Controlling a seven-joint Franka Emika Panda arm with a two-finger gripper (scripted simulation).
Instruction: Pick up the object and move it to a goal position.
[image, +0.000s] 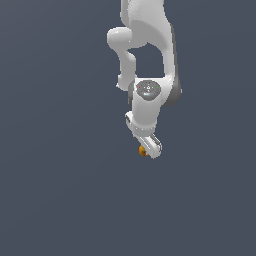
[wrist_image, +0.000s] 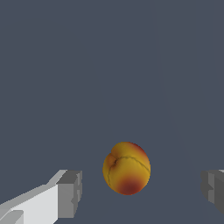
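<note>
Only the wrist view shows the jaws wide open, the ball (wrist_image: 127, 168) between them, touching neither.

Tiny orange-yellow ball (wrist_image: 127, 168) w/ dark red blotch, creased top.

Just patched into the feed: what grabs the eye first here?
The white arm hangs down over a bare grey-blue ground. At its tip, the gripper stands open, and the wrist view shows the orange-yellow ball with a dark red blotch between its fingers, touching neither.
</note>
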